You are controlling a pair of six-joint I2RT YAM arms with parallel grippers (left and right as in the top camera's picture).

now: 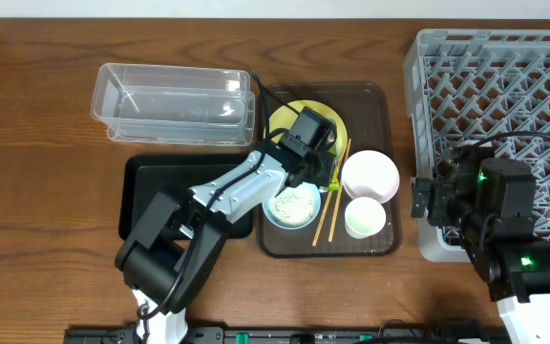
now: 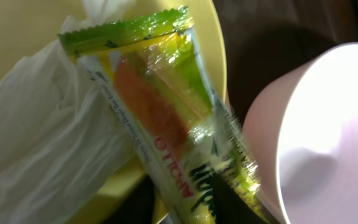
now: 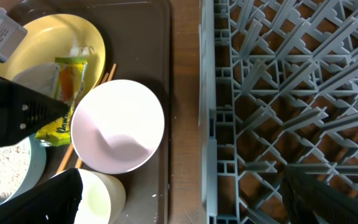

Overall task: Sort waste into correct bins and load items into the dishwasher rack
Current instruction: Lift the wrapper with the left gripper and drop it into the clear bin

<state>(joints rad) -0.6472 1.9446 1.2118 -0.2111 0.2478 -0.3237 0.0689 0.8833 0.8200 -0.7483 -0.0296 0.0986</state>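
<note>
The wrapper (image 2: 166,124) is light, crinkly and slippery. Pinch its bottom end. Right fingers (image 3: 42,202) are wide apart; left fingers (image 3: 36,112) are closing.

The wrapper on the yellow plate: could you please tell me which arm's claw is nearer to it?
Left. The left claw is right at the wrapper, over the edge of the plate; the right claw hangs over the edge of the rack, beyond the pink bowl.
</note>
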